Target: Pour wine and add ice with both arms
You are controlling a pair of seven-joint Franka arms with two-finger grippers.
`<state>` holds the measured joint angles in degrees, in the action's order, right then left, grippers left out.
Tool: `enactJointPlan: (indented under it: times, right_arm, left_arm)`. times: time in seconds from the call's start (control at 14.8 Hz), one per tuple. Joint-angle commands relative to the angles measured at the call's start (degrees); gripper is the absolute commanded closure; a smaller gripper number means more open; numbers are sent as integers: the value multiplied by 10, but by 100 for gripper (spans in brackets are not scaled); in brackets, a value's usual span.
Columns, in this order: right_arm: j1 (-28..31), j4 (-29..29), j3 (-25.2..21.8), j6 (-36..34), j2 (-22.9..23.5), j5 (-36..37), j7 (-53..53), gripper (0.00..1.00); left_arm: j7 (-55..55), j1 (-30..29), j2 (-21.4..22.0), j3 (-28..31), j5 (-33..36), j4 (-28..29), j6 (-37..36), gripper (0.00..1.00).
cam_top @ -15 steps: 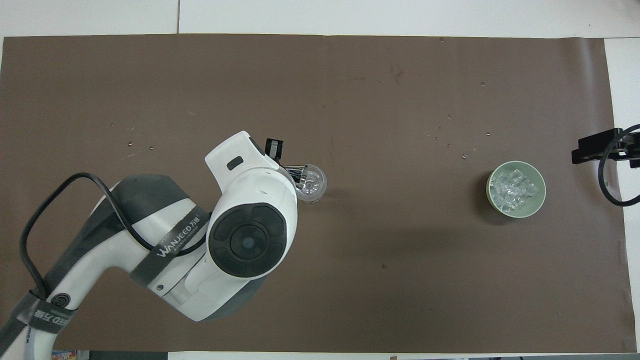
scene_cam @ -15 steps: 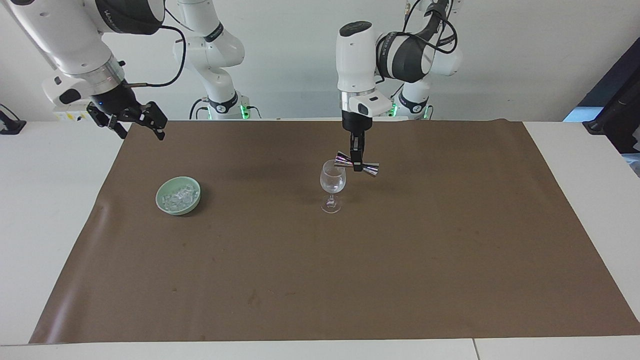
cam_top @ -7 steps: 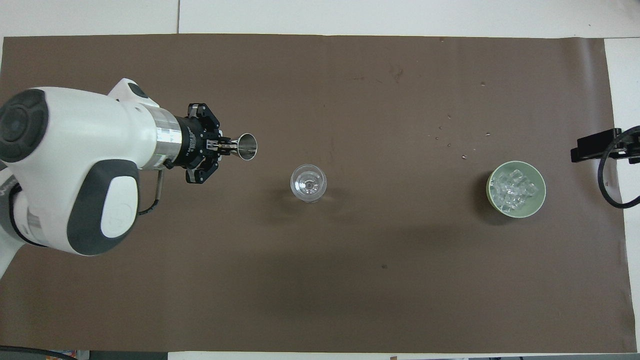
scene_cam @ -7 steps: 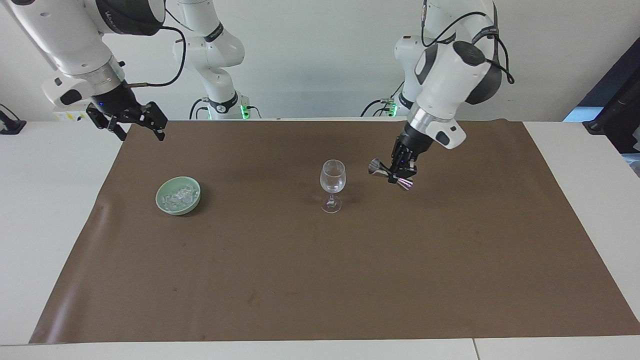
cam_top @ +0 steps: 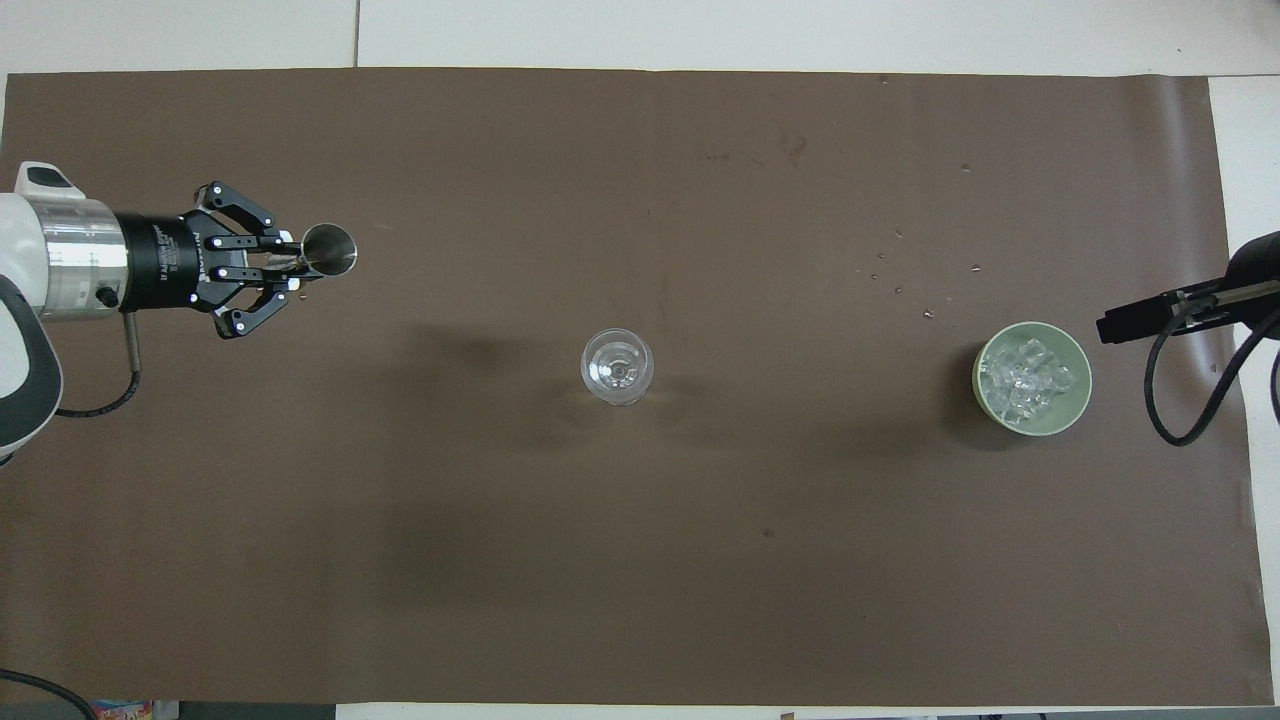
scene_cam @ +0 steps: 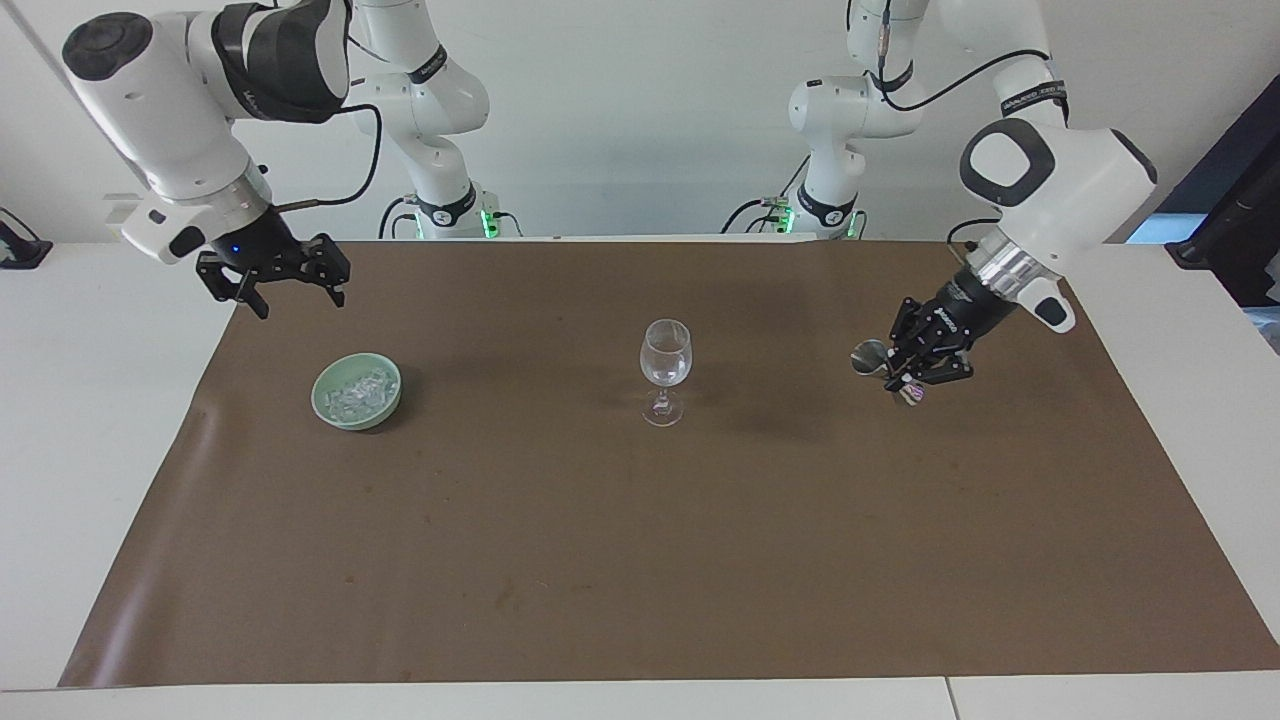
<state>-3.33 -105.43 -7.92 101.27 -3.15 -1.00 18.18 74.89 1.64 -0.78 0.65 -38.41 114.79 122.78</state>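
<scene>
Glass (scene_cam: 665,357) stands mid-mat, apart from ice (scene_cam: 359,392); left tool (scene_cam: 908,378) grips jigger (scene_cam: 868,357), right tool (scene_cam: 292,290) spread.

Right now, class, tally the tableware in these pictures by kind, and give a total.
Wine glass: 1
Green bowl holding ice: 1
Metal jigger, held by the left gripper: 1
Total: 3
</scene>
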Motion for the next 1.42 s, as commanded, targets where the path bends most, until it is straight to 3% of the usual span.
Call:
enactJointPlan:
  times: [0.0, 0.47, 0.61, 0.75, 0.88, 1.02, 1.22, 1.36]
  right_arm:
    - [6, -51, 3, 59, 5, -8, 101, 0]
    - [10, -165, 3, 204, 24, -8, 203, 0]
    - [12, -188, 3, 233, 31, -8, 211, 0]
    - [23, -198, 3, 260, 43, -8, 263, 0]
    - [24, -215, 3, 265, 42, -8, 291, 0]
    - [34, -232, 3, 277, 37, -9, 309, 0]
    - [32, -243, 3, 294, 44, -9, 309, 8]
    - [27, -243, 4, 309, 53, -9, 304, 17]
  left_arm:
    - [-61, -84, -16, -7, -67, 11, -42, 100]
    - [-165, -183, -108, -8, -226, 16, -49, 100]
    - [-208, -187, -104, -7, -298, 55, -46, 100]
    - [-229, -203, -109, -7, -327, 63, -47, 100]
    - [-272, -217, -100, -7, -431, 99, -40, 100]
    - [-286, -218, -101, -7, -455, 105, -39, 100]
    - [-306, -224, -107, -7, -489, 126, -37, 100]
    - [-364, -228, -118, -7, -550, 149, -37, 100]
